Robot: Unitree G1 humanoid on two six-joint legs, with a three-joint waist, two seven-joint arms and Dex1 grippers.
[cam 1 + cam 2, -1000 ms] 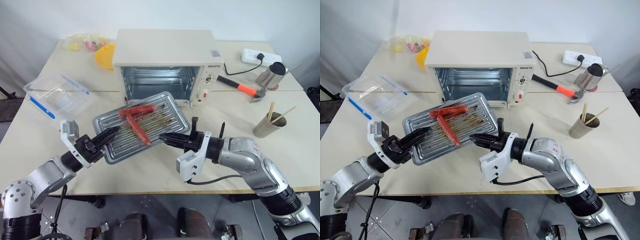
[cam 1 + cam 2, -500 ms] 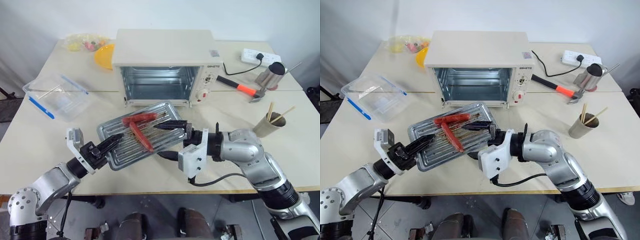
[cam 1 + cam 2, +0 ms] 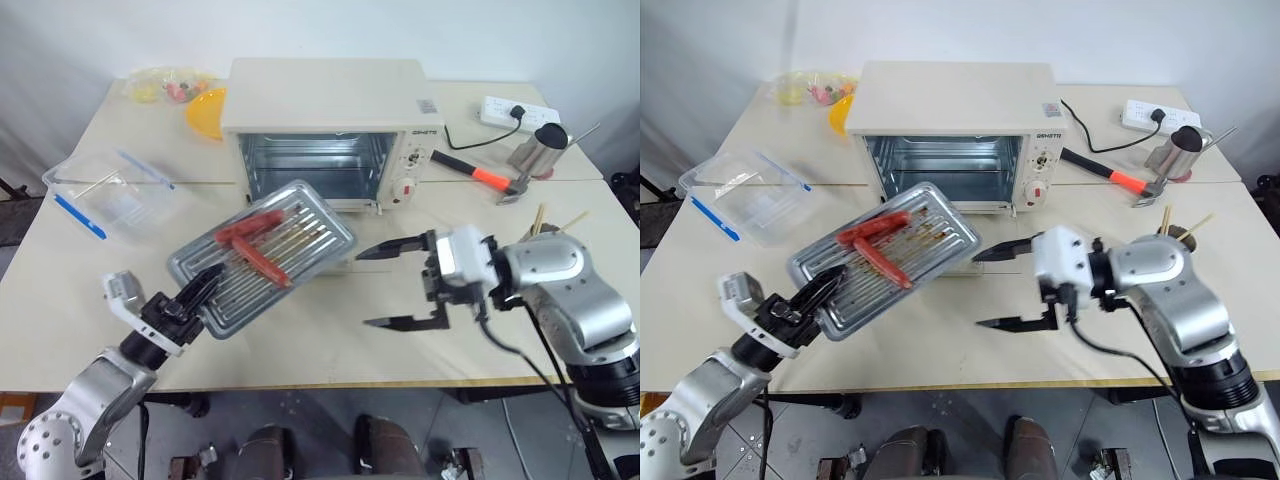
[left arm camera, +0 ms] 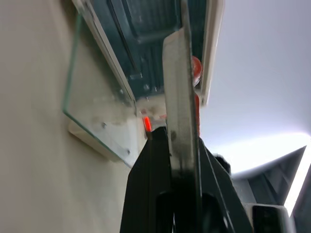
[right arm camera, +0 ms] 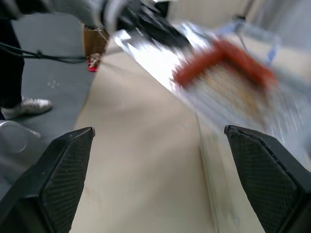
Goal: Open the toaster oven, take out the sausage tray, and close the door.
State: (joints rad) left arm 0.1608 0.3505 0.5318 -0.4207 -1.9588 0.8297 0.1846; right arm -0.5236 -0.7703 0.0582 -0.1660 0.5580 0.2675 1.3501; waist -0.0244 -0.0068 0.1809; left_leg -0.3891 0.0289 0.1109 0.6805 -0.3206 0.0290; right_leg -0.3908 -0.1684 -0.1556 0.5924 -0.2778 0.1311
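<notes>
Resting on table (image 3: 330,335) | toaster oven (image 3: 330,125) | grey floor (image 3: 300,440)

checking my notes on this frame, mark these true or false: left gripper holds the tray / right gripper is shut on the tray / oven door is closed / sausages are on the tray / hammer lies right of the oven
1. The left gripper holds the tray: true.
2. The right gripper is shut on the tray: false. It is open and apart from the tray.
3. The door of the oven is closed: false. It is open, and the empty inside shows.
4. Sausages lie on the tray: true.
5. The hammer lies right of the oven: true.
</notes>
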